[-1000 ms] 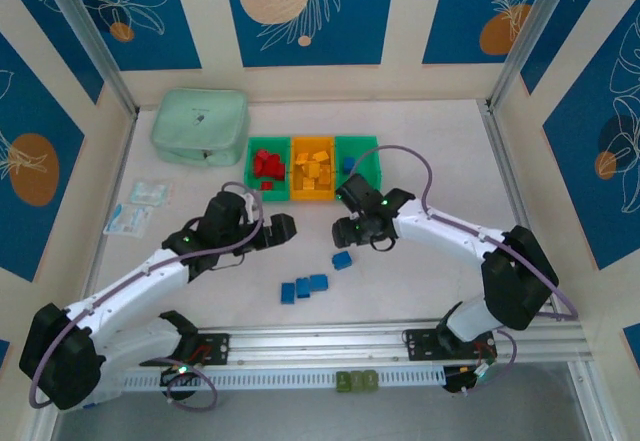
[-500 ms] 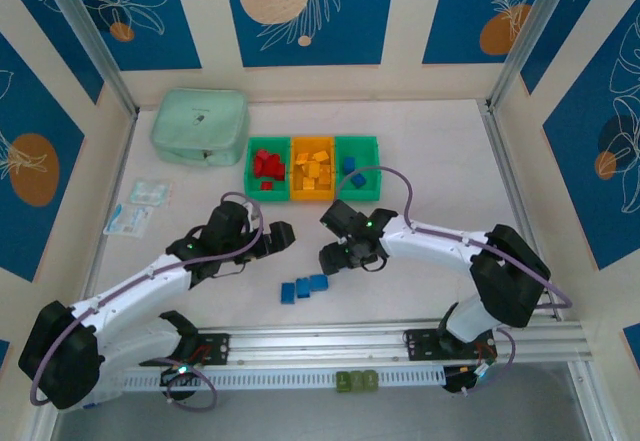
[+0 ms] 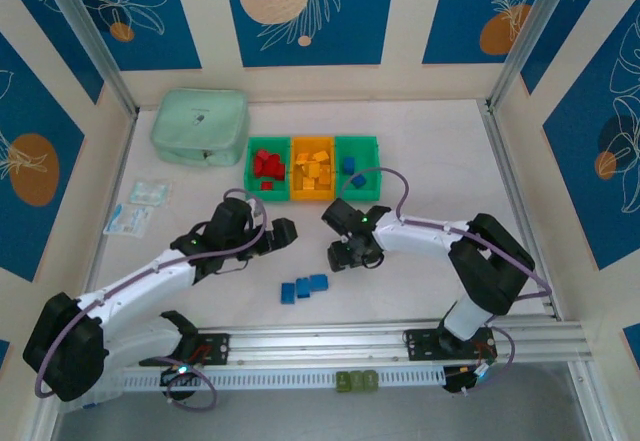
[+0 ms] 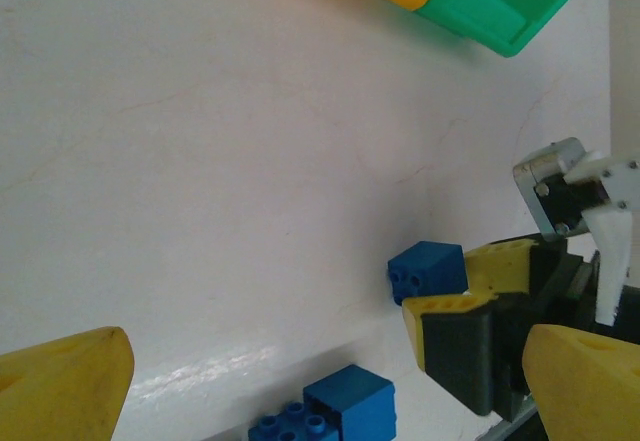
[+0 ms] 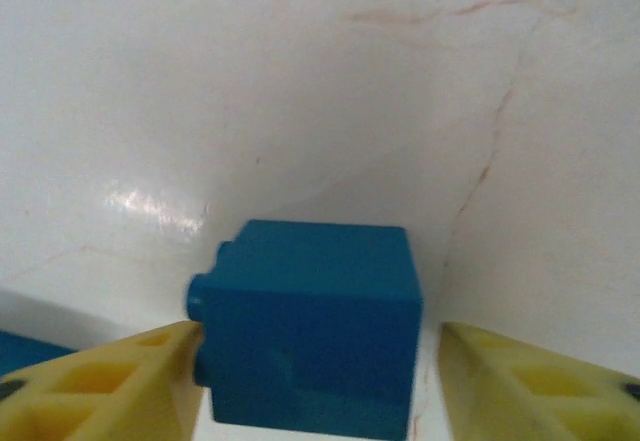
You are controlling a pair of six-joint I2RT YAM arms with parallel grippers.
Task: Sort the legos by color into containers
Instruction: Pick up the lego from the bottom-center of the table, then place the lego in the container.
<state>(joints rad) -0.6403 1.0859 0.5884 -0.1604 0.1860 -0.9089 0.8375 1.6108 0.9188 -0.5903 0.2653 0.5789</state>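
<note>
Within the last second the right gripper (image 3: 338,259) has dropped over a loose blue brick (image 5: 310,331). The brick sits on the table (image 5: 300,81) between its half-spread jaws, one finger touching and the other just clear, so a squeeze likely follows. The left gripper (image 3: 284,233) hovers alongside, spread wide and empty.

free: table (image 3: 440,151) right of containers (image 3: 312,198) | obstacles: 3 blue legos (image 3: 303,287) front centre, pouch (image 3: 200,126) far left
</note>
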